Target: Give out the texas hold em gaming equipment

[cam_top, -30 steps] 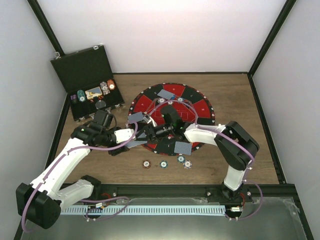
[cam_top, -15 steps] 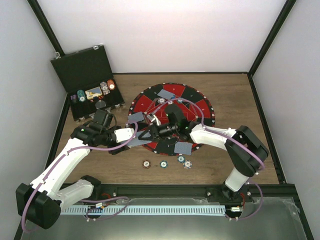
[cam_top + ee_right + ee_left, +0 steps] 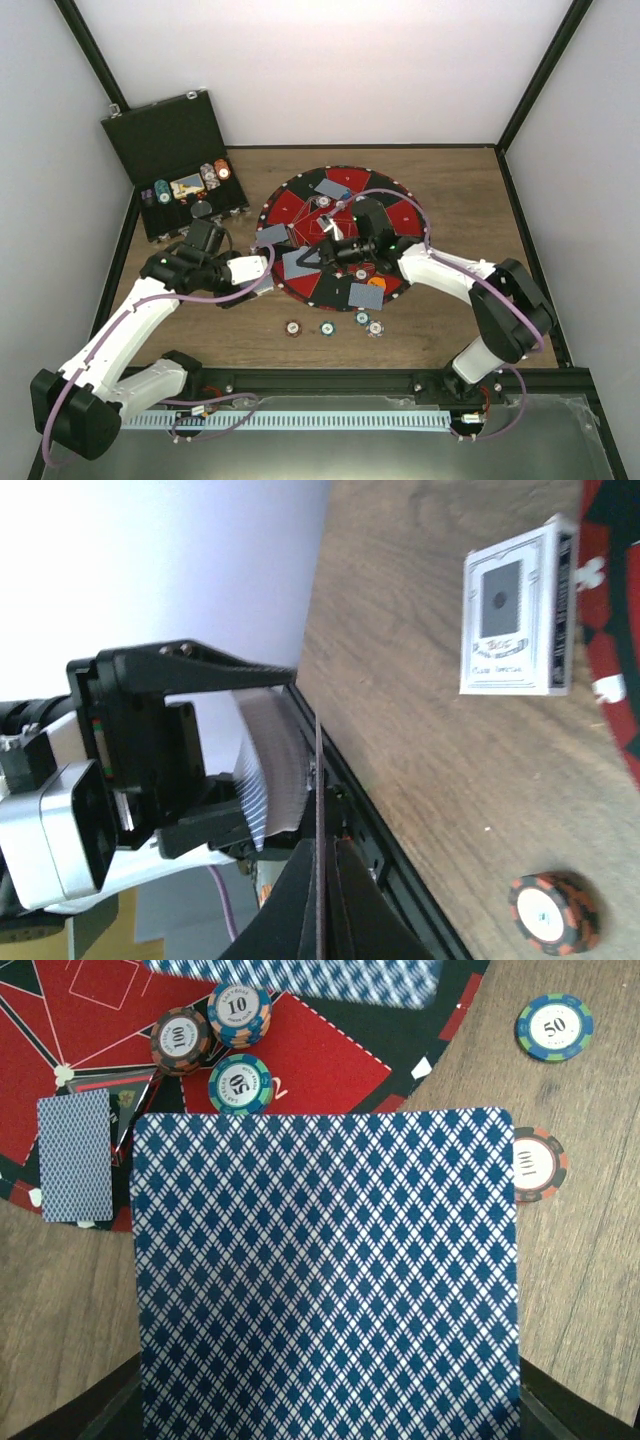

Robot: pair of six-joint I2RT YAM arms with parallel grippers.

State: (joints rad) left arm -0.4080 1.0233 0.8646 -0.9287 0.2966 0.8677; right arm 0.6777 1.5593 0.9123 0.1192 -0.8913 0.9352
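right pincer [image 3: 318, 855] clamped onto card [image 3: 300, 266], pulled rightward

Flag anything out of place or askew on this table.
Four chips lie in a row on the bare table, just off the near edge of the mat. One card overhangs the mat's rim onto the wood. Nothing looks spilled or damaged.

Table [image 3: 590, 1260]: matt brown wood grain. Mat [image 3: 320, 1060]: matt, cloth-like. Card [image 3: 325, 1280]: smooth printed paper, faint sheen. Chips [image 3: 240, 1082]: smooth hard plastic, printed paper-like labels. Card box [image 3: 515, 610]: glossy cardboard. My right gripper [image 3: 320, 855]: black matt plastic fingers.
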